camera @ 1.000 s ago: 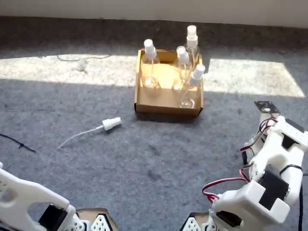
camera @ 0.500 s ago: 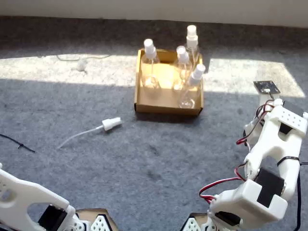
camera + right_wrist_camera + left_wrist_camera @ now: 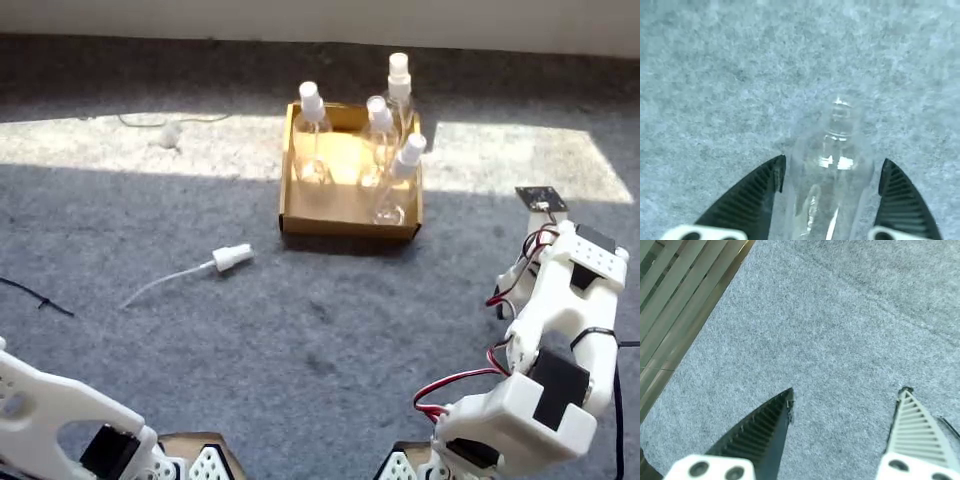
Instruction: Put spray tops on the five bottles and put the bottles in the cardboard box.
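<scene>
**My counter, covered in grey carpet, and what sits on it**

The counter (image 3: 330, 340) is grey pile all over, with a band of sunlight across its far part. The cardboard box (image 3: 345, 222) stands in that band, near the middle. A loose spray top (image 3: 232, 258) lies on its side nearer to me, well apart from the box, with its thin tube (image 3: 160, 285) trailing away. A black cable (image 3: 35, 297) lies by the one side edge. A small white object (image 3: 168, 135) and a thin cord (image 3: 190, 119) lie in the sunlit strip. My right wrist view has a clear bottle (image 3: 832, 165) with no top on the pile; I cannot tell if it is upright. My left wrist view shows the carpet meeting brown boards (image 3: 685, 295).
</scene>
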You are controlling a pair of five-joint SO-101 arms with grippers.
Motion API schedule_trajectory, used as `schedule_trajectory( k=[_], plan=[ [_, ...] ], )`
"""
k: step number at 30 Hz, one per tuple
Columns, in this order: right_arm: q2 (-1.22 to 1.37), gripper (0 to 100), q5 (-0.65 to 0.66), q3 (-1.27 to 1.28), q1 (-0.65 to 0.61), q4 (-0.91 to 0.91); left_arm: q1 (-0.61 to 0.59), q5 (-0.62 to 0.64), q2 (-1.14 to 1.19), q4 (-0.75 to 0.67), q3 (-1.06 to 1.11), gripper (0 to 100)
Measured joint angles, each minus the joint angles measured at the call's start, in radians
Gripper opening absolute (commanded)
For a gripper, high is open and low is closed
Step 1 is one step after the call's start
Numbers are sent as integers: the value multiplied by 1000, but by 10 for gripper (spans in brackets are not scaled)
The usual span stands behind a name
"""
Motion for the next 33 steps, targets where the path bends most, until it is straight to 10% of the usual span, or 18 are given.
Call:
schedule_trajectory(
  k=[26,33],
  plan=[
    [0,5,0,83,-3,-107,0,0,0,8,0,301],
    [-18,4,0,60,-25,-35,75,-86,-32,293,-84,299]
  ],
)
